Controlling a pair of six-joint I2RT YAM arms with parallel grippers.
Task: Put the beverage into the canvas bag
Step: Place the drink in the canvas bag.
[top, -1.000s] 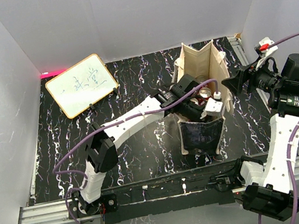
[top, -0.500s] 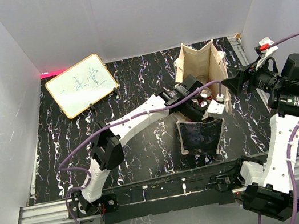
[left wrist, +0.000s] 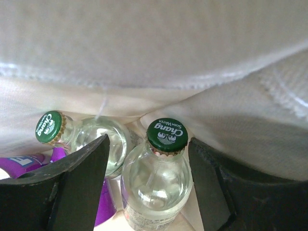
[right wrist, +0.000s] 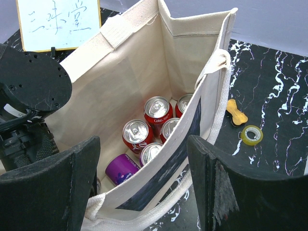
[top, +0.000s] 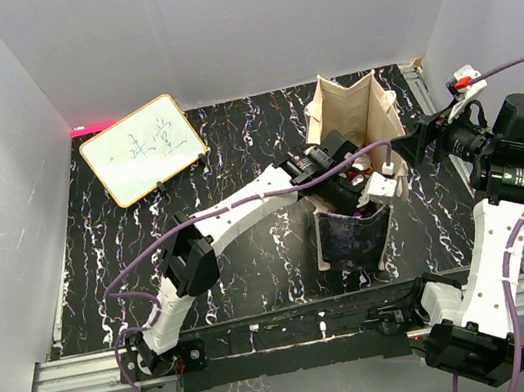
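- The counter (top: 235, 160) is black with white marbling; the arms are bolted at its near edge
- The canvas bag (top: 348, 110) stands upright at the far right of the counter, its mouth open upward and its black panel facing the near edge
- A whiteboard (top: 144, 148) with handwriting leans at the far left, well apart from the bag
- The left hand (left wrist: 148, 144) reaches down inside the bag and fills much of its mouth; its fingers are spread either side of a bottle, with a gap on the left one
- The right hand (right wrist: 143, 139) hovers outside the bag's right side, fingers wide with nothing between them
- Soda cans (right wrist: 158, 109) crowd the bag's floor, upright, with a purple can (right wrist: 122, 168) lying beside them
- The bottle (left wrist: 156, 183) is clear glass, upright inside the bag, long axis vertical, green cap up, against a fold of the wall
- A second bottle (left wrist: 91, 130) lies on its side just beside it on the left
- A tape roll (right wrist: 251, 135) and a yellow clip (right wrist: 237, 114) lie on the counter near the bag
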